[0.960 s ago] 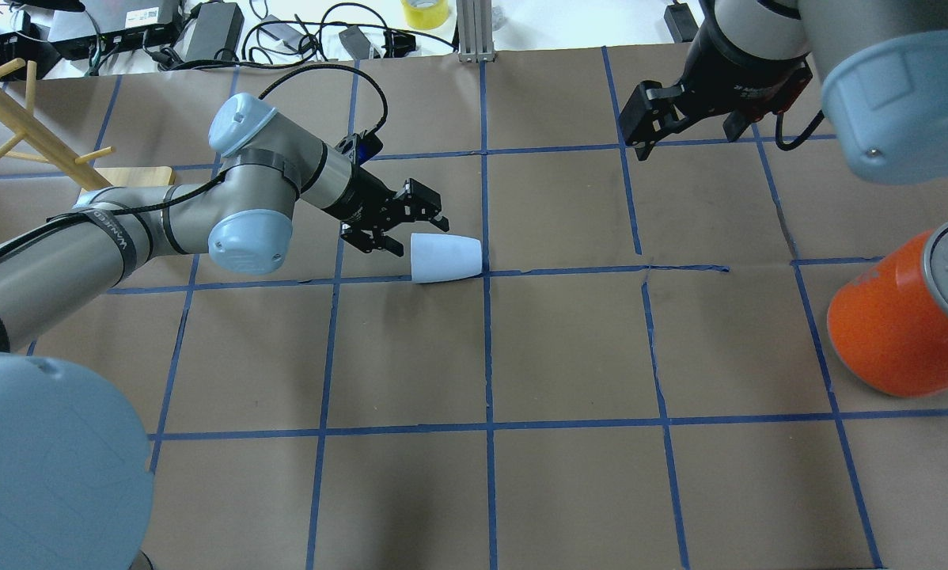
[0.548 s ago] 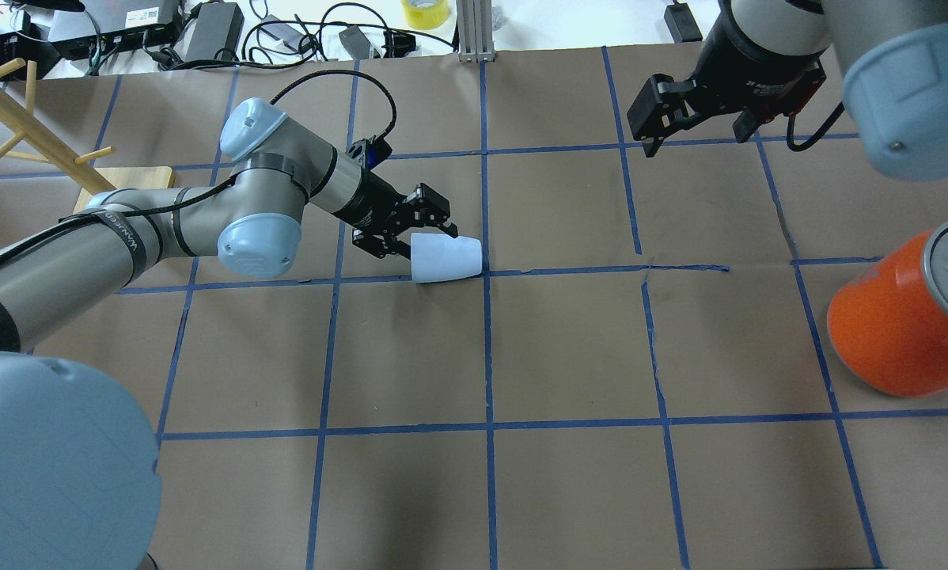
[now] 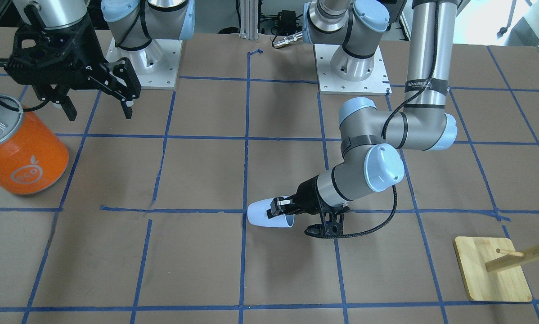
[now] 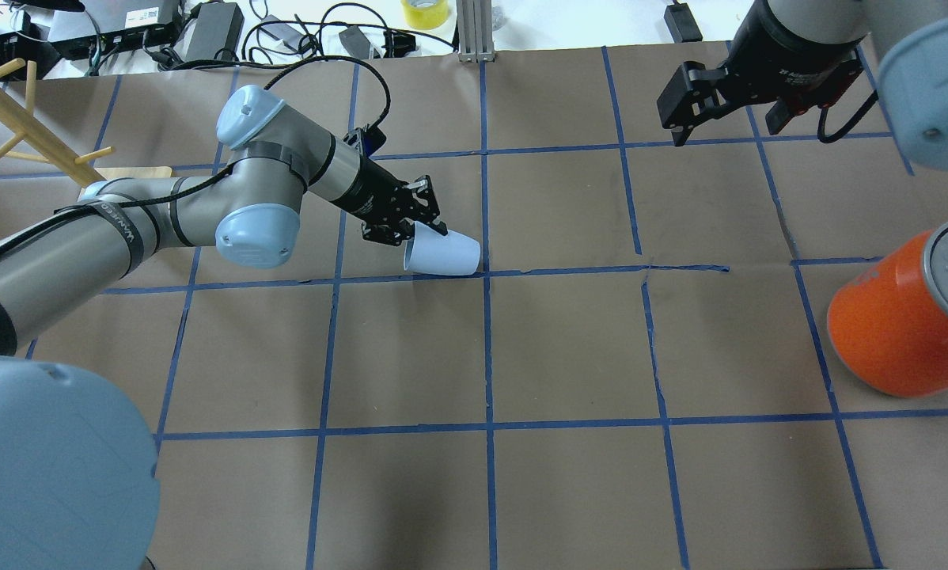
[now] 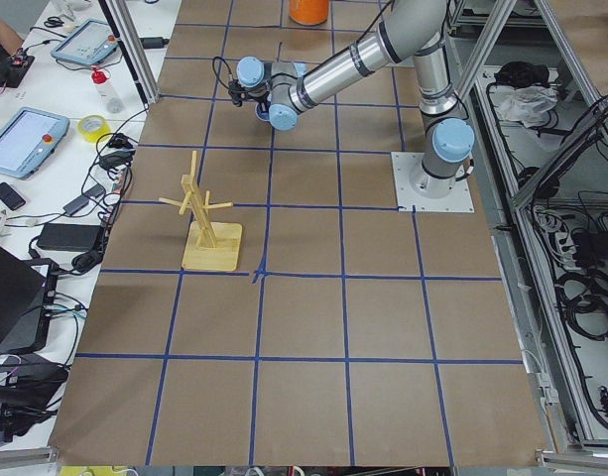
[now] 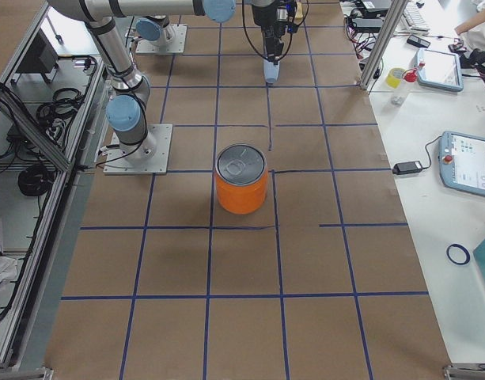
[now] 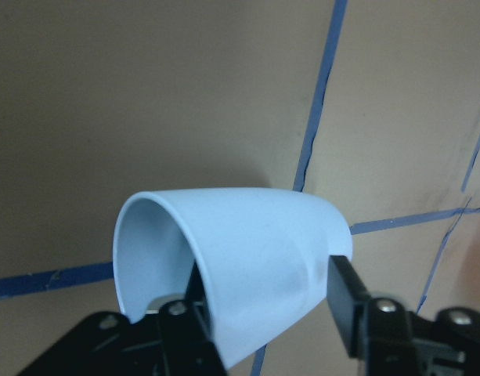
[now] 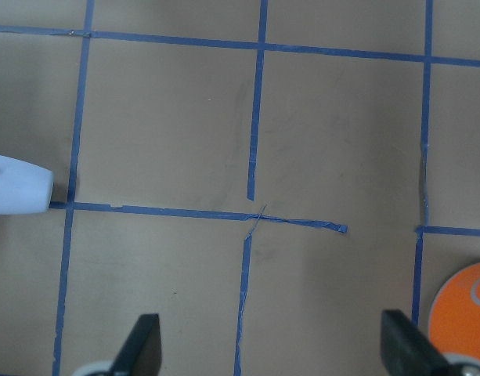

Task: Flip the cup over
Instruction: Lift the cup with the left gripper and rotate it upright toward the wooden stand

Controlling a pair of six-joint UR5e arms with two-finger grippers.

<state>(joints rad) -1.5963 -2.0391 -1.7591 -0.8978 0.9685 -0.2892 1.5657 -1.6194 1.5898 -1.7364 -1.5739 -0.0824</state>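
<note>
The left gripper [image 4: 420, 229] is closing on the wall of the small pale blue-white plastic tumbler [image 4: 446, 255], which is lying on its side by a tape crossing near mid-table. One finger is partly hidden inside the rim. The right gripper [image 4: 726, 119] is hanging wide open, well apart. The frame edge is cropping the big orange can [image 4: 885, 324]. Blue-taped brown paper [image 4: 569, 348] is covering the table, and black cables [image 4: 284, 32] are lying beyond its far edge.

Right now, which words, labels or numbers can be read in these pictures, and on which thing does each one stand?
"WANJEED", as best it reads: on the black strap around the left arm.
Orange can: a white fruit logo; its letters are too blurred to read.
Right gripper: white lettering on its black body, too small to read.
Cup: plain, no text.
</note>
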